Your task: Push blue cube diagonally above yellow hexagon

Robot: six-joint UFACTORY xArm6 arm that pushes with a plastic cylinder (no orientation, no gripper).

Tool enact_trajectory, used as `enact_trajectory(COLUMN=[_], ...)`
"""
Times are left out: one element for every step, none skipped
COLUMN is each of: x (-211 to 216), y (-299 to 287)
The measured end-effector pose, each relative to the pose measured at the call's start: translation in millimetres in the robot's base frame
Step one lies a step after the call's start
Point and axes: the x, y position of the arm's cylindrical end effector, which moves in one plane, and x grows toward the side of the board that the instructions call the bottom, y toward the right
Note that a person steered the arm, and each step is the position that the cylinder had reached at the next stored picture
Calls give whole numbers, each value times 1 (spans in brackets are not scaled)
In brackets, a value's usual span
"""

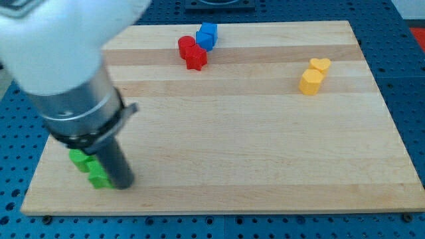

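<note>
The blue cube (207, 34) lies near the view's top, left of centre, touching a red block (186, 46). A red star-shaped block (196, 58) sits just below them. The yellow hexagon (310, 81) lies at the view's upper right, with a yellow heart-shaped block (320, 65) touching it above. My tip (121, 183) is at the view's lower left, far from the blue cube, right next to two green blocks (89, 166).
The wooden board (239, 146) fills most of the view on a blue perforated table (412, 86). The arm's large white and grey body (66, 73) covers the view's upper left corner of the board.
</note>
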Motion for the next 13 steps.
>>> enact_trajectory(x=[9, 13, 1, -15, -15, -42, -71, -91, -116, -116, -143, -193, -262], y=[-8, -8, 12, 23, 23, 50, 82, 108, 123, 126, 143, 201, 239])
